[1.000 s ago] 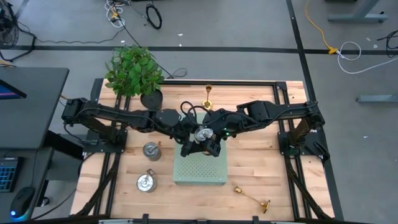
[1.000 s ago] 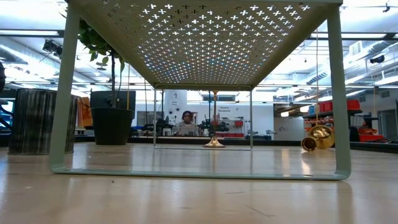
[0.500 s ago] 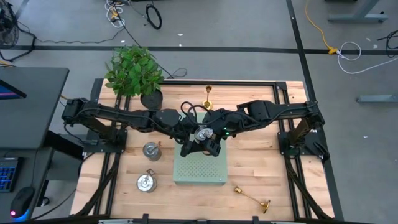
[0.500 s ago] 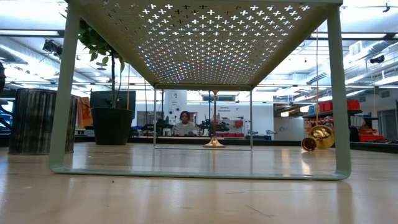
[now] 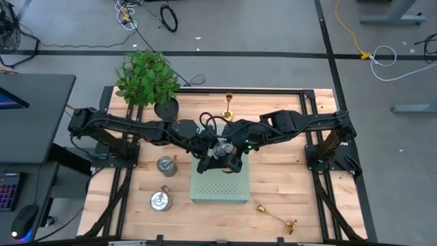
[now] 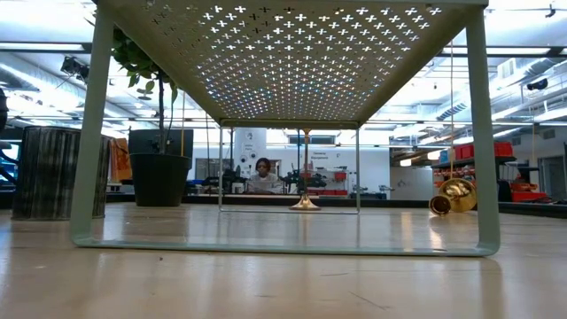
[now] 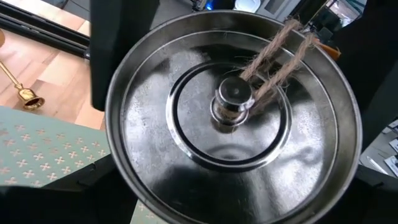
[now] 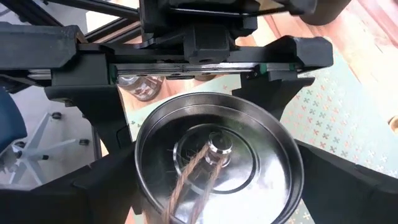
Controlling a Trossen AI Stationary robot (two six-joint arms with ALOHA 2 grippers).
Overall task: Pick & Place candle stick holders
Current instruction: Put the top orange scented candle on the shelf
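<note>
A round silver tin with a knobbed lid and a twine loop hangs above the green perforated stand, between both arms. My left gripper comes from the table's left and is shut on it. My right gripper comes from the right; its fingers stand wide on either side of the tin, and I see no hold. One brass candle stick holder stands on its base at the far edge. Another lies on its side near the front right. My left gripper pinches the tin's round side wall just under the lid rim between its two fingers. The fingers come nearly level from the table's left. The tin hangs clear above the stand, roughly upright with its lid up.
A potted plant stands at the far left corner. Two more silver tins sit left of the stand. Bare wood lies to the right of the stand. In the low view a person shows far behind the table.
</note>
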